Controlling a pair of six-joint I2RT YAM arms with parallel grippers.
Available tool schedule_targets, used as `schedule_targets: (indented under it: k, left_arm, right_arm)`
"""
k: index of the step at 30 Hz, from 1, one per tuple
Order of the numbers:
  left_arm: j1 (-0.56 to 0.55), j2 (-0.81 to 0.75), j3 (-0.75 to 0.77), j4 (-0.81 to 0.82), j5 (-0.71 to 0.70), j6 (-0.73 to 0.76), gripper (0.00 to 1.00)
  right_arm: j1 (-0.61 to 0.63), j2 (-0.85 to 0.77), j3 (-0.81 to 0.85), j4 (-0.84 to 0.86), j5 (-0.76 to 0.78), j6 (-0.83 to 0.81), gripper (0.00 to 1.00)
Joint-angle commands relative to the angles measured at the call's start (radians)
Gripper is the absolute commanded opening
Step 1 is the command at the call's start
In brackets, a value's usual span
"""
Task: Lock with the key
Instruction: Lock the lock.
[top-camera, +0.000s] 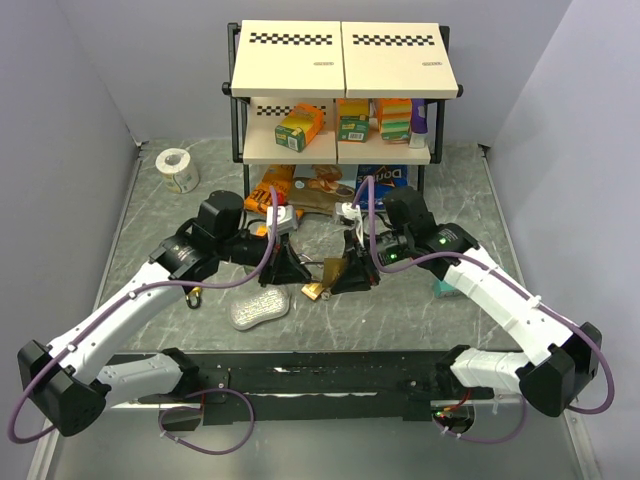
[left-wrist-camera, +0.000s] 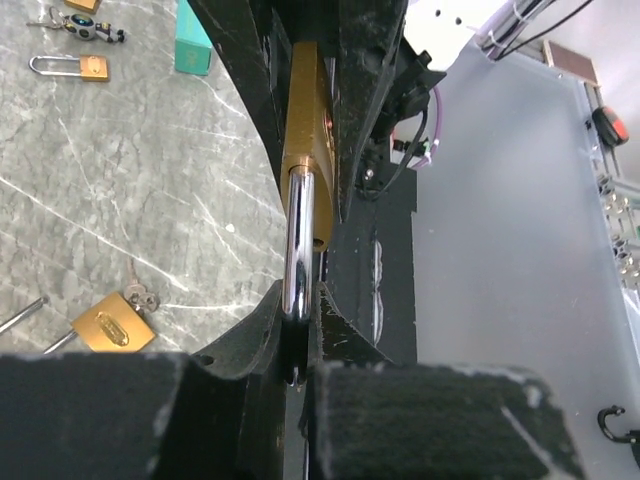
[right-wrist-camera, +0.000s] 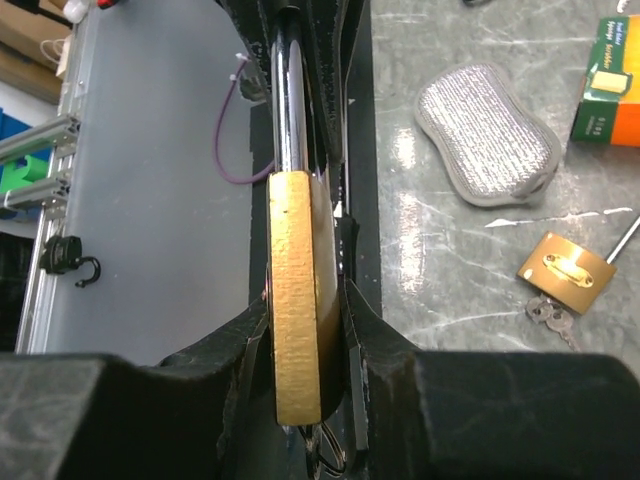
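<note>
A brass padlock (right-wrist-camera: 297, 290) hangs between both grippers above the table. My right gripper (right-wrist-camera: 305, 330) is shut on its brass body, one finger on each flat face. My left gripper (left-wrist-camera: 297, 300) is shut on the padlock's steel shackle (left-wrist-camera: 298, 240), with the brass body (left-wrist-camera: 303, 140) beyond it. In the top view the two grippers meet at mid-table, left gripper (top-camera: 290, 268) facing right gripper (top-camera: 345, 272). Thin wire loops (right-wrist-camera: 335, 450) show under the body; no key is visible in this lock. A second brass padlock (right-wrist-camera: 566, 272) lies on the table with a key (right-wrist-camera: 548, 312) beside it.
A grey scrubbing pad (top-camera: 259, 311) lies near the left arm. A small padlock (left-wrist-camera: 70, 66) and a teal box (left-wrist-camera: 192, 45) sit to the sides. A paper roll (top-camera: 178, 170) is at the back left. A stocked shelf (top-camera: 340, 60) with boxes stands at the back.
</note>
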Motion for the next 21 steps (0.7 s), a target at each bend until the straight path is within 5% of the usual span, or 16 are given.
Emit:
schedule_targets:
  k: [1,8,14,15,19,21]
  left_arm:
    - [-0.116,0.049,0.002,0.451,0.093,-0.12,0.01]
    - [-0.129,0.043,-0.026,0.484,0.105,-0.154,0.01]
    - [-0.117,0.018,-0.026,0.389,0.069,-0.043,0.01]
    - [-0.109,0.011,-0.018,0.334,0.066,-0.012,0.01]
    - [-0.005,-0.026,-0.014,0.199,0.102,0.102,0.01]
    - [0.029,-0.035,-0.005,0.151,0.112,0.154,0.01]
  right_arm:
    - [0.103,0.031,0.068,0.423,0.033,0.037,0.0]
    - [0.106,0.044,0.071,0.453,0.064,0.039,0.0]
    - [0.105,0.051,0.113,0.365,-0.015,0.033,0.0]
    - [0.094,0.048,0.122,0.326,-0.013,0.017,0.06]
    - [0.016,-0.002,0.113,0.161,-0.019,-0.048,0.61]
    - [-0.022,-0.05,0.084,0.061,-0.013,-0.085,0.67]
